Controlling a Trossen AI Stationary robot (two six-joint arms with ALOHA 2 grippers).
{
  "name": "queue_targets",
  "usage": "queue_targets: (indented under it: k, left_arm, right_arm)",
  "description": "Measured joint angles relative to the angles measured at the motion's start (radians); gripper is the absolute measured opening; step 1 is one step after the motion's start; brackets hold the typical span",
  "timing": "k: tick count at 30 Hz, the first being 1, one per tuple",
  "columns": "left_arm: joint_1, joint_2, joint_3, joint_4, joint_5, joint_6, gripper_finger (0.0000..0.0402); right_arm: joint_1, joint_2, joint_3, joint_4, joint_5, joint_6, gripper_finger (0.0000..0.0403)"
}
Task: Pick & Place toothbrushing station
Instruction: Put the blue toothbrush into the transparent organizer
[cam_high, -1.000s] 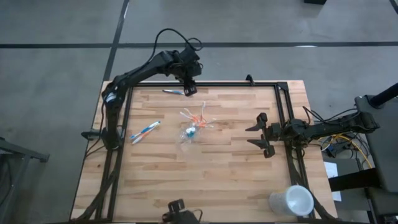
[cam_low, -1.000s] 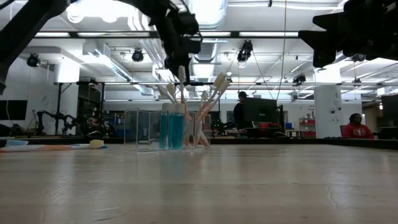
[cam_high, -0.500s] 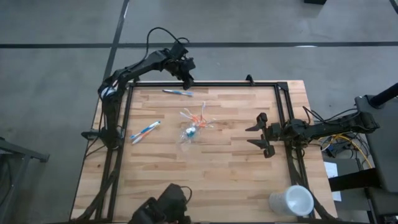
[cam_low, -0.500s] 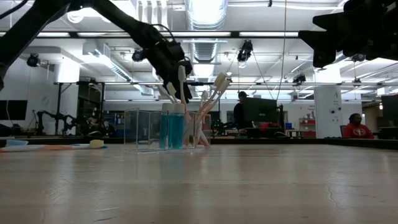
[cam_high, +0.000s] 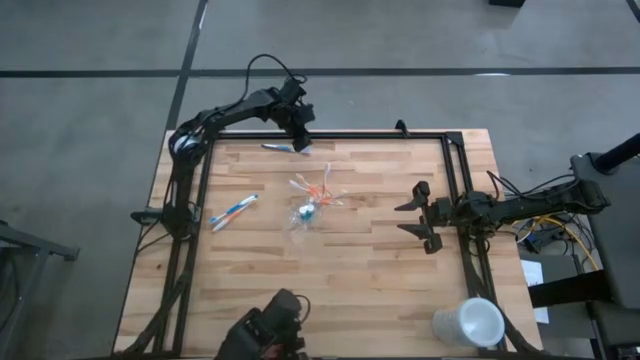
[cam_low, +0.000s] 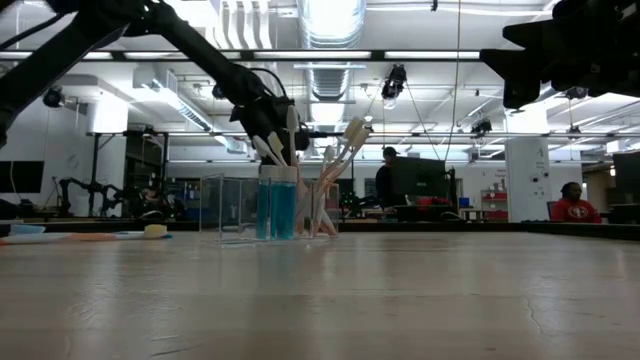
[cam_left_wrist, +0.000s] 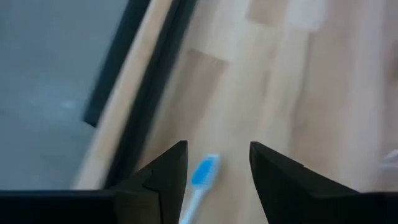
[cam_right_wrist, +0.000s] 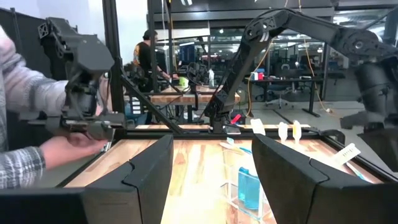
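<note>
The left gripper (cam_high: 300, 138) hovers at the far edge of the counter (cam_high: 380, 300), jaws open and empty, straddling a blue-headed toothbrush (cam_left_wrist: 200, 180) that lies flat just inside that edge. The right gripper (cam_high: 415, 216) waits near the right edge, jaws open, holding nothing.

The clear cup (cam_high: 305, 213) stands near the middle of the counter with several toothbrushes and two small blue tubes (cam_low: 275, 208) in it. Two more brushes (cam_high: 233, 210) lie loose toward the left edge.

The likely trouble: the flat brush is thin and sits hard by the black frame rail (cam_high: 370, 134). If the jaws close too high they will miss it; if too low they may scrape the wood or flick it away. A tilted grip would make dropping it into the crowded cup awkward.

A white cup (cam_high: 468, 322) stands at the near right corner, clear of the route. A person's hand (cam_right_wrist: 68, 149) shows beyond the counter.
</note>
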Motion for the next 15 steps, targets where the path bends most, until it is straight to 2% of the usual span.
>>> queue_targets:
  k: [4,15]
  left_arm:
    - [0.0,0.014,0.0,0.021,-0.036,0.113,0.0177]
    - [0.005,0.056,-0.007,0.014,-0.033,0.163,0.0177]
  right_arm:
    - [0.0,0.0,0.0,0.0,0.0,0.0,0.0215]
    - [0.0,0.0,0.0,0.0,0.0,0.0,0.0215]
